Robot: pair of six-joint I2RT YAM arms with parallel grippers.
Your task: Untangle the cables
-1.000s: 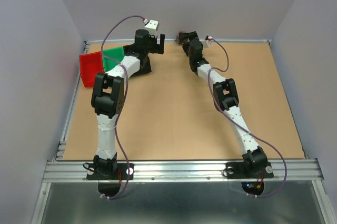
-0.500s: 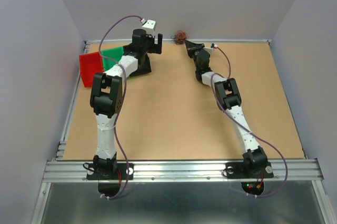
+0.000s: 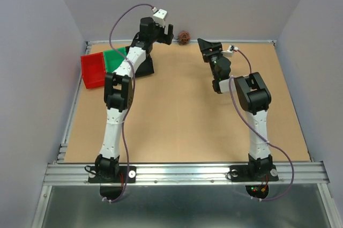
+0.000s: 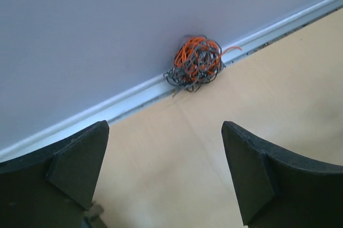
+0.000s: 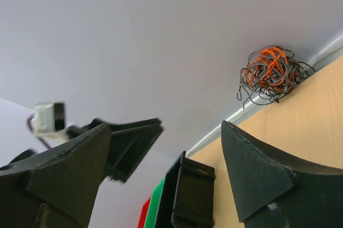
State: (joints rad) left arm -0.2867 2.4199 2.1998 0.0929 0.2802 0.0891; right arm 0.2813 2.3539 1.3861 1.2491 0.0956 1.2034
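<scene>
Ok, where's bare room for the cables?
Bare: the table between left arm and right arm; also right of that arm to the edge. Crowded: bins far left; back wall, where left tool and right tool flank the cables.

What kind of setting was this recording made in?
Likely a lab robot cell: brown tabletop boxed in by plain grey walls, left arm and right arm bolted to an aluminium rail.
</scene>
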